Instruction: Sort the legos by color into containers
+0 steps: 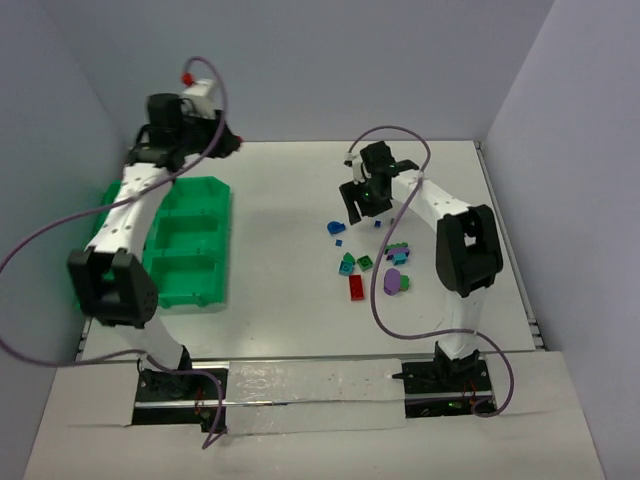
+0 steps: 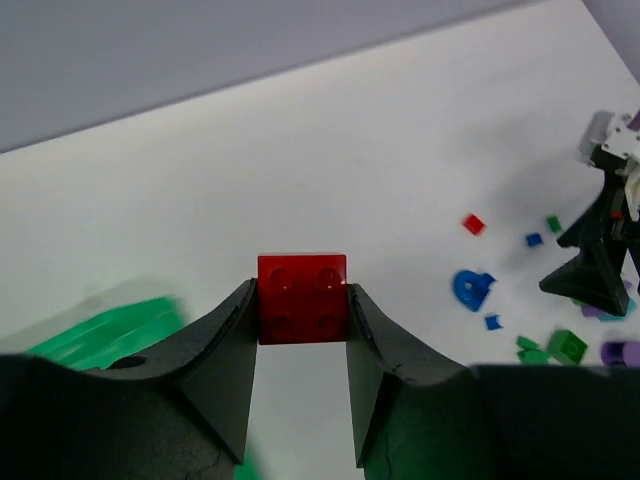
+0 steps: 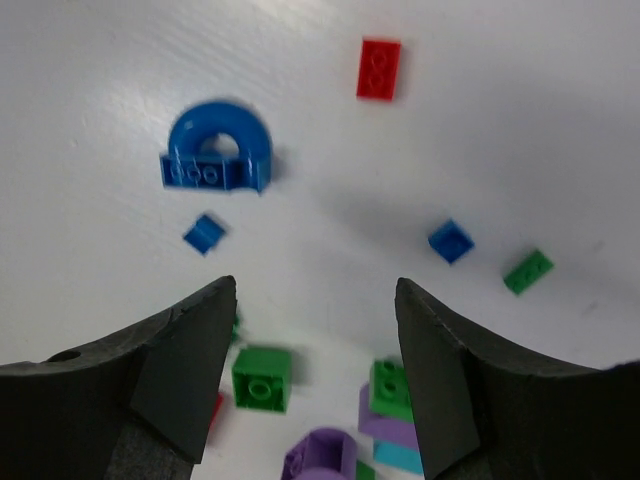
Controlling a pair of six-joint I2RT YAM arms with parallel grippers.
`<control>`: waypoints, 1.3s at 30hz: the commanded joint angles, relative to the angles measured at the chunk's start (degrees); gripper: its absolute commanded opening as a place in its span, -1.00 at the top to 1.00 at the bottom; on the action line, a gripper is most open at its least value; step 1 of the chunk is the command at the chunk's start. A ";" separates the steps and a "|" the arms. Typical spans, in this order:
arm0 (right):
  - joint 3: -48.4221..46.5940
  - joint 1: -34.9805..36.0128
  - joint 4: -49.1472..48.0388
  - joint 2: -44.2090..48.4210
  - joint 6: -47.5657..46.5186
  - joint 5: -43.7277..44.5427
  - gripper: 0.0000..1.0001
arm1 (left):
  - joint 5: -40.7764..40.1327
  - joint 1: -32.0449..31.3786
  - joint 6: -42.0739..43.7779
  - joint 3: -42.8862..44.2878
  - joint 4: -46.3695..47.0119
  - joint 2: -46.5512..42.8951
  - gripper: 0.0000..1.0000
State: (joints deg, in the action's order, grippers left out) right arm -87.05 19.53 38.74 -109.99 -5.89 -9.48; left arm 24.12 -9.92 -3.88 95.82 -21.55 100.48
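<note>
Far left, bright green plastic tray (image 1: 222, 250) of shallow bins. Just past its far corner, left gripper (image 2: 300, 305) clamped on glossy red square four-stud brick (image 2: 302, 285). Right gripper (image 3: 315, 295) spread, empty, above loose pieces on white table (image 1: 280, 200): blue arch brick (image 3: 218, 148), red two-stud plate (image 3: 379, 69), green square brick (image 3: 262, 377).

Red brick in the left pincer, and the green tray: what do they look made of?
Red brick: hard moulded plastic, fairly glossy; faint sheen over its round studs, crisp edges. Green tray: likely plastic too, one uniform bright colour with moulded dividers; finish too small to judge.
</note>
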 commanded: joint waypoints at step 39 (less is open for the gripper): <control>-22.27 1.30 -1.01 -19.70 4.05 10.69 -0.37 | -7.81 39.81 13.82 -25.98 -10.36 -8.50 -0.41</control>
State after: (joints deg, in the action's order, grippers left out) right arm -106.03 21.17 39.71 -128.12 -1.19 -1.88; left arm 16.01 29.63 9.90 68.16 -34.59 92.86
